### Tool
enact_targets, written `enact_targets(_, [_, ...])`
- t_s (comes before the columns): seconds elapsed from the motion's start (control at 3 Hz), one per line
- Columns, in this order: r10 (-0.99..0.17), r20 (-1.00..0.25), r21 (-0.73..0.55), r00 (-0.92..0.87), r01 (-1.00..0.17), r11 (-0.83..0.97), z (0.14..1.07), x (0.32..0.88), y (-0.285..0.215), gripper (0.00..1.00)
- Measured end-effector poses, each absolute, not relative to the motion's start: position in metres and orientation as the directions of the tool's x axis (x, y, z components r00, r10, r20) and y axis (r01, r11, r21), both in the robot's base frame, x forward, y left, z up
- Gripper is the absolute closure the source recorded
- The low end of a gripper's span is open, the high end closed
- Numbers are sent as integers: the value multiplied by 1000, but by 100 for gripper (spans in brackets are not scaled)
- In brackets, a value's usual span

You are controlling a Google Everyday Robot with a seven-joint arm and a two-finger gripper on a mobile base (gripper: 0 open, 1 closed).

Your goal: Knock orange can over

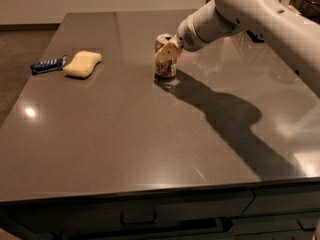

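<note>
The orange can (pixel 166 68) stands upright near the middle of the grey table (pixel 125 134), with its silver top showing. My gripper (pixel 168 52) reaches in from the upper right on the white arm (pixel 240 9). Its tan fingertips lie right against the front of the can's upper half and cover part of the label.
A yellow sponge (pixel 82 64) lies at the left of the table. A blue snack bar (pixel 48 64) lies beside it at the left edge. The arm's shadow falls across the table to the right of the can. Drawers run under the front edge.
</note>
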State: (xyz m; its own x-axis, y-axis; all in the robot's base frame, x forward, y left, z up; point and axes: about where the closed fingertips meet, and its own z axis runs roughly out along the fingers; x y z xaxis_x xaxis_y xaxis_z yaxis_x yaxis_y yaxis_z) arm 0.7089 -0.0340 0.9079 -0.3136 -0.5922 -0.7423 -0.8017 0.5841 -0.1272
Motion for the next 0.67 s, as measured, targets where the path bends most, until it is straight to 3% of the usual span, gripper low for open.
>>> enact_targets(0.33, [-602,-741,-139,-297,-809,570,919,699,-34,83])
enact_targets(0.67, [-648,-705,-168,-287,-820,546,938,687,-38,100])
